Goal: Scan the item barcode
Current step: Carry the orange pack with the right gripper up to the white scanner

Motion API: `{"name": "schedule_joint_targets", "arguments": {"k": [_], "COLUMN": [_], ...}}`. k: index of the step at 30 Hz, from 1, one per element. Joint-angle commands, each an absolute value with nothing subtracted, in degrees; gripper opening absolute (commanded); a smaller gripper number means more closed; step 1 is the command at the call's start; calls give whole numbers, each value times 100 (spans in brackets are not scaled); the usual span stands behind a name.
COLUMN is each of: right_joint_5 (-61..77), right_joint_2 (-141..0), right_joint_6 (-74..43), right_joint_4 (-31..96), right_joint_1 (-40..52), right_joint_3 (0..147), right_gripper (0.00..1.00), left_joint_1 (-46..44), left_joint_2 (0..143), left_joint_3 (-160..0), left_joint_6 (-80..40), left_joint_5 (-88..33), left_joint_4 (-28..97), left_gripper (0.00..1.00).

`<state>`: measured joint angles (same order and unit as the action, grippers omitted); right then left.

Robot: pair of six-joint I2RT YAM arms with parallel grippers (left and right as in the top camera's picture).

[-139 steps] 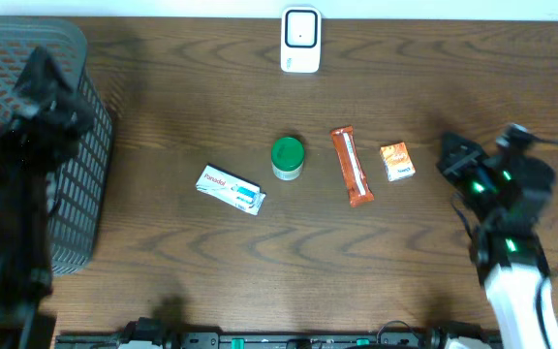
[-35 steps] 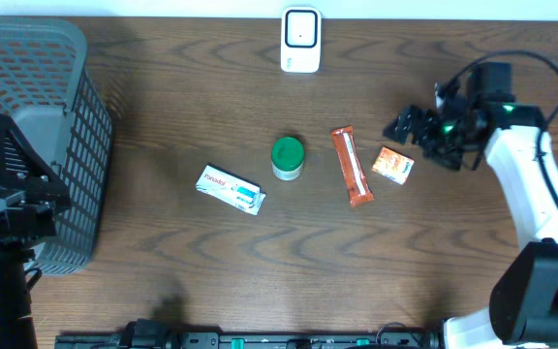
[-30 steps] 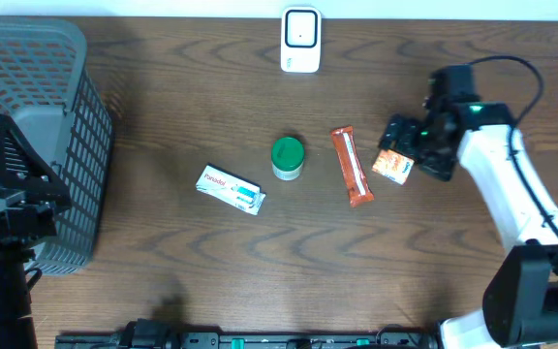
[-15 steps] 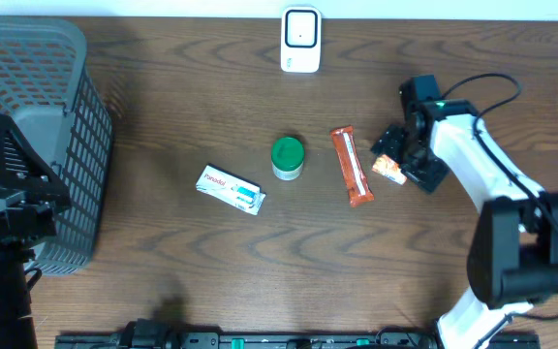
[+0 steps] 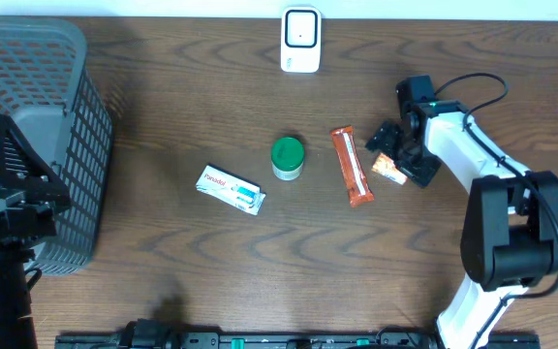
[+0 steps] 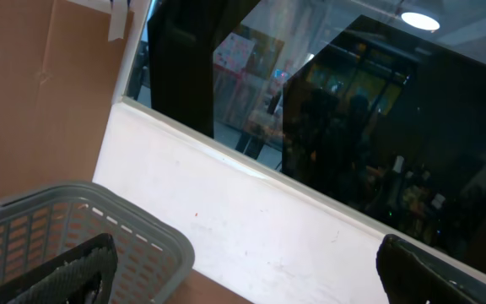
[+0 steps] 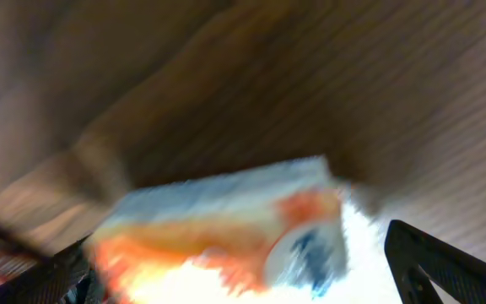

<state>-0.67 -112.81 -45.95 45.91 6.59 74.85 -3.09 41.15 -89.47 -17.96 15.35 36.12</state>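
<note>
Blurred, half-covered orange packet inside wide right gripper; left gripper wide too.

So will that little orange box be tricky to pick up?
Probably light and fairly stiff: the orange box looks like small, flat cardboard. Its faces may be slick, and lying flat it should slide, not roll, if the open right claw nudges it.

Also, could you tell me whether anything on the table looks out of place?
Nothing looks spilled or damaged. The Panadol box and the snack bar lie at a slant, and the open right gripper partly covers the small orange box.
</note>
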Motion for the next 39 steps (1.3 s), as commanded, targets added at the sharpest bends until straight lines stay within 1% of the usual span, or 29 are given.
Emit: {"name": "schedule_joint_targets", "arguments": {"k": [1,4,5,6,9,10,11,14,20,21,27,31,36,39], "right_joint_5": [-185,-185,-185,-178,-180,-145,-93,104,309,318,314,314,336,399], "right_joint_2": [-11611,-11775,-11819,-11839,-11852,-11852,-11852,-11850,-11850,-11850,-11850,-11850,-11850,-11850], "right_joint_6": [-4252,-4215,-4150,-4093,-4014,-4014,-4014,-4012,-3806,-3732,-3291,-3109,-3057,-3052], "right_joint_4": [4584,4558,4510,4462,4429,4434,4447,4506,4838,5000,6416,7072,7456,7631], "right_joint_1": [604,615,615,620,620,620,620,620,620,620,620,622,622,622], "right_joint_3": [7489,7489,7489,7489,7489,7491,7491,7491,7673,7784,8803,9498,10079,10392], "right_gripper": [99,98,94,89,65,59,57,56,49,47,43,42,40,39], "left_joint_1": [-296,-296,-296,-296,-296,-296,-296,-296,-296,-296,-296,-296,-296,-290], "left_joint_2": [4152,4152,4152,4152,4152,4152,4152,4143,4130,4130,4071,3533,2552,1957], "left_joint_3": [-8908,-8908,-8908,-8908,-8908,-8908,-8910,-8910,-8910,-8910,-8914,-8914,-8890,-8650], "left_joint_6": [-1715,-1715,-1715,-1715,-1715,-1715,-1715,-1636,-1608,-1610,-1605,-1387,-1007,-543], "left_joint_5": [1612,1612,1612,1612,1612,1612,1612,1614,1616,1616,1608,1605,1581,1562], "left_joint_4": [3590,3590,3590,3590,3590,3588,3588,3592,3588,3588,3575,3607,3583,3330], "left_gripper": [98,98,98,98,98,98,98,98,98,98,98,98,98,98]}}
